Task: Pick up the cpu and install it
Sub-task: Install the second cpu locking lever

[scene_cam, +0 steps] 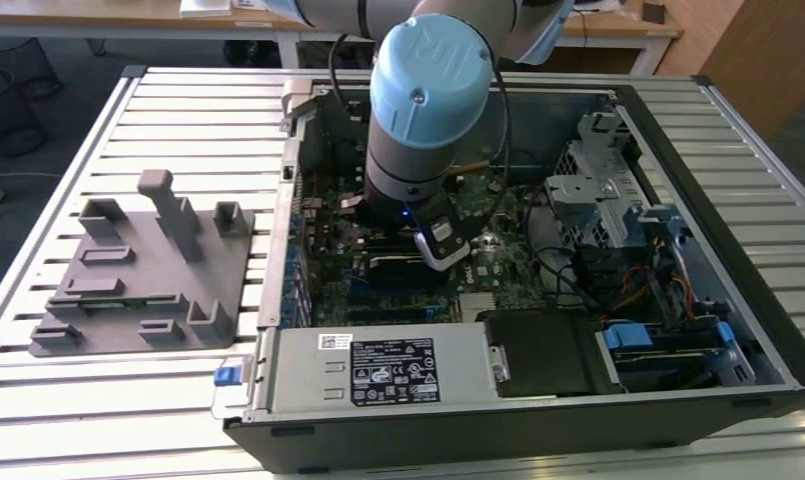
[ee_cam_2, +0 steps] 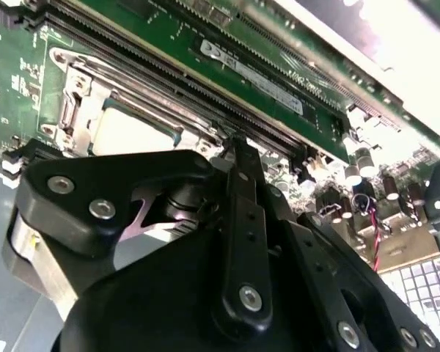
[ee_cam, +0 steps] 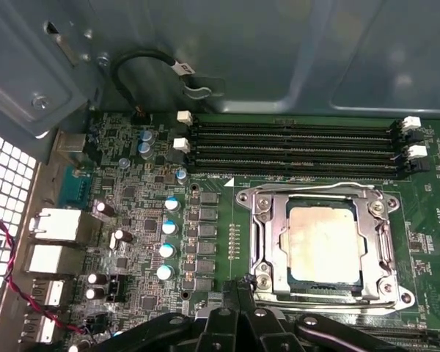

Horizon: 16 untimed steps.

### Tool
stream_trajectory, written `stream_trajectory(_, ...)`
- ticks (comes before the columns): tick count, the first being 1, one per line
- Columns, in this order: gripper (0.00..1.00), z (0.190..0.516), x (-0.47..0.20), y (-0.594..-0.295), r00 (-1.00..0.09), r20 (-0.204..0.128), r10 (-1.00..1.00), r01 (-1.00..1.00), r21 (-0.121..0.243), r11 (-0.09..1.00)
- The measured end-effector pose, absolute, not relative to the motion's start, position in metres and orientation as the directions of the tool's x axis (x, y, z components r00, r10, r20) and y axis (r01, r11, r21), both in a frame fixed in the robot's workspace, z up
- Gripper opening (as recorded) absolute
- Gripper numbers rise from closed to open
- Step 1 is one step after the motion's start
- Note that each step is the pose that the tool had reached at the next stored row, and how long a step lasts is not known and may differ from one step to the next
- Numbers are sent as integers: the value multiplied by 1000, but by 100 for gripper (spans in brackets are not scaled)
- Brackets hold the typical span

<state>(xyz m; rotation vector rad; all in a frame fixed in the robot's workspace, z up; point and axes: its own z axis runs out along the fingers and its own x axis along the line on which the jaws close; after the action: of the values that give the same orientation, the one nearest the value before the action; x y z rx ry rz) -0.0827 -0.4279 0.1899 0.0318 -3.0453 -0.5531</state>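
In the first wrist view the cpu (ee_cam: 324, 242) is lying flat inside the metal socket frame (ee_cam: 253, 220) on the green motherboard (ee_cam: 132, 220), its pale silver top facing up and the frame's bars running along all four sides. The gripper (ee_cam: 242, 284) is hanging just beside one corner of that frame, its fingers drawn narrowly together with nothing between them, apart from the chip. Four black memory slots (ee_cam: 293, 147) are running along the far side of the socket, and a row of small capacitors (ee_cam: 167, 227) is standing beside it. The second wrist view is looking along the black gripper (ee_cam_2: 235, 147) from close behind, so the cpu (ee_cam_2: 128, 132) is showing as a pale patch past the fingertips, partly hidden by the gripper's body. The exterior view is giving what neither wrist camera gives: the arm (scene_cam: 429, 90), with its blue cap, is reaching down into an open computer case (scene_cam: 509, 430) lying on its side, and a grey box with a label (scene_cam: 375, 370) is sitting at the case's near edge. The case is resting on a slatted metal table (scene_cam: 175, 110), with a grey plastic fixture (scene_cam: 135, 270) lying towards the exterior view's left. Behind the table, wooden desks (scene_cam: 616, 30) and a wire basket (scene_cam: 9, 90) are standing on the floor.
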Motion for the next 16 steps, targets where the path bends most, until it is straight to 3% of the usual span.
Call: stream_trajectory(16,11,187,-83,-427,-999,42,-28,-12,352,936)
